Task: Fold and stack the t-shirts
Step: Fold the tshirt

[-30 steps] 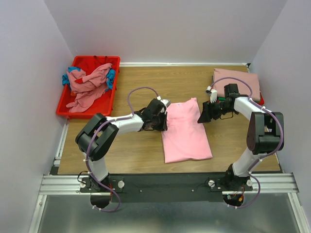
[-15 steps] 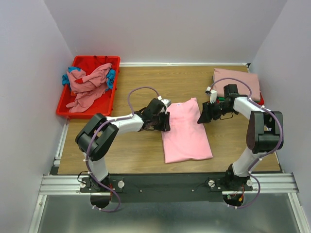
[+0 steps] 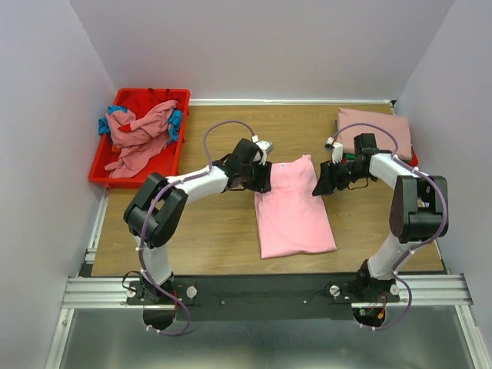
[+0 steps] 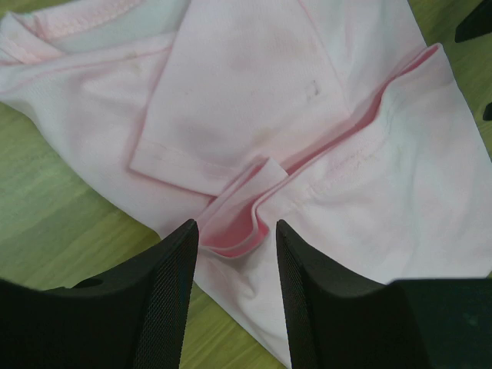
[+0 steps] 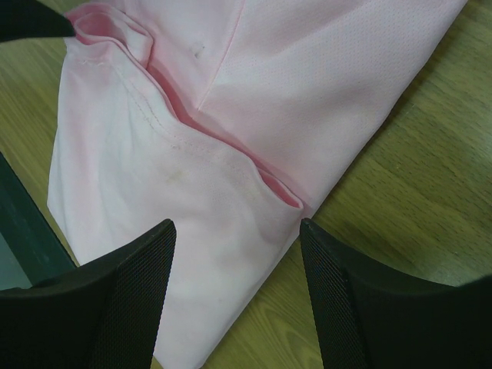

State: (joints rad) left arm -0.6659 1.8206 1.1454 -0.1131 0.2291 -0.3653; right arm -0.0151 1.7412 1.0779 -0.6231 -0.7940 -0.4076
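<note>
A bright pink t-shirt (image 3: 294,209) lies folded lengthwise in the middle of the table. My left gripper (image 3: 260,178) hovers at its far left corner. In the left wrist view the gripper (image 4: 237,231) is open, and a loose fold of the shirt (image 4: 254,100) lies between and below the fingers, ungripped. My right gripper (image 3: 319,184) sits at the far right edge. In the right wrist view it (image 5: 237,231) stands open over the hem of the shirt (image 5: 307,77). A folded dusty rose t-shirt (image 3: 380,129) rests at the back right.
A red bin (image 3: 131,182) at the back left holds crumpled dusty rose (image 3: 142,134) and teal (image 3: 177,123) shirts. Walls close the table on three sides. The black rail with both arm bases runs along the near edge (image 3: 261,290).
My left gripper has opened, let go of the pink shirt's edge, and moved a little toward the back. The right arm has not moved.
</note>
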